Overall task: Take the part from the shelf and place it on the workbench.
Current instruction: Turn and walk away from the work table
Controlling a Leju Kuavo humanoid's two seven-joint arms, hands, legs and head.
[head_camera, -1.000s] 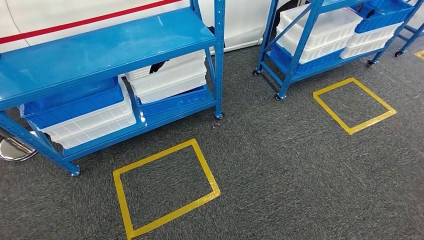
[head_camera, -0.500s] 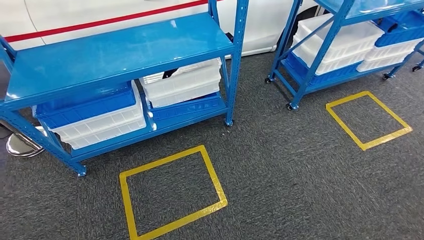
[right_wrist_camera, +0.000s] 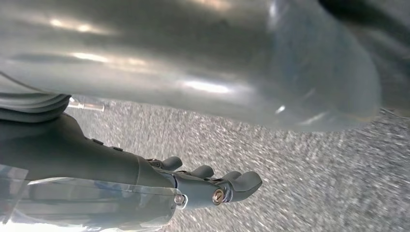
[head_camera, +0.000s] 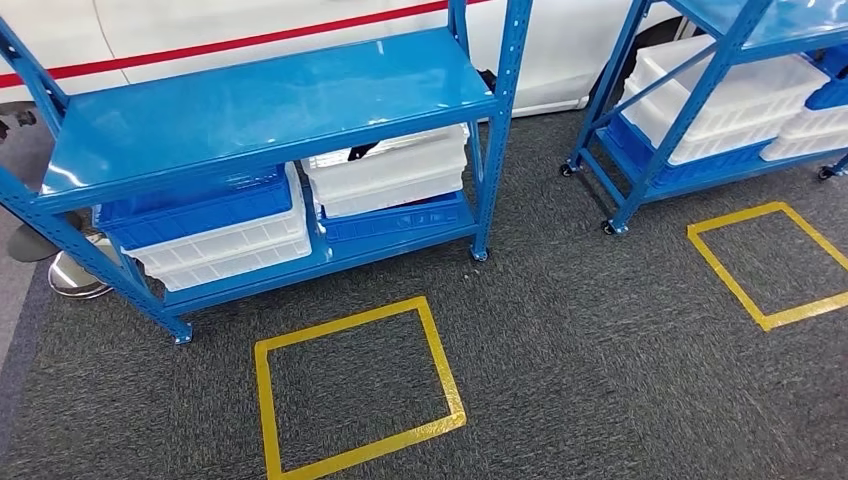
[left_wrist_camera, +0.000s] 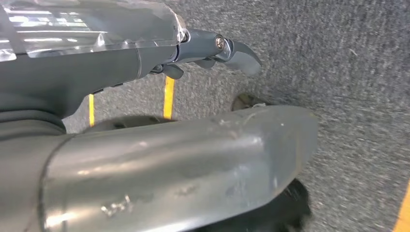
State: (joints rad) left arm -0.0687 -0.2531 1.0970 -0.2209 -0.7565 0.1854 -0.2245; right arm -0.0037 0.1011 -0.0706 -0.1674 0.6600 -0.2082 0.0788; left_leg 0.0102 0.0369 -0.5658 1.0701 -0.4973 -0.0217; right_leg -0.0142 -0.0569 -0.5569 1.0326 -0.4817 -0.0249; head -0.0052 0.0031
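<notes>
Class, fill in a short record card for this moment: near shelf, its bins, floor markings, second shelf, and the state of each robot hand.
near shelf: blue rack, top board bare
bins: white and blue bins stacked on its lower level; a dark item sticks out of the white bin
floor: yellow square on grey carpet before the rack
second shelf: wheeled rack to the right, also holding bins
left hand: holds nothing
right hand: holds nothing

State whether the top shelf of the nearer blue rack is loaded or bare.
Bare. In the head view the top shelf shows an unbroken glossy blue surface; the bins sit on the shelf below.
</notes>
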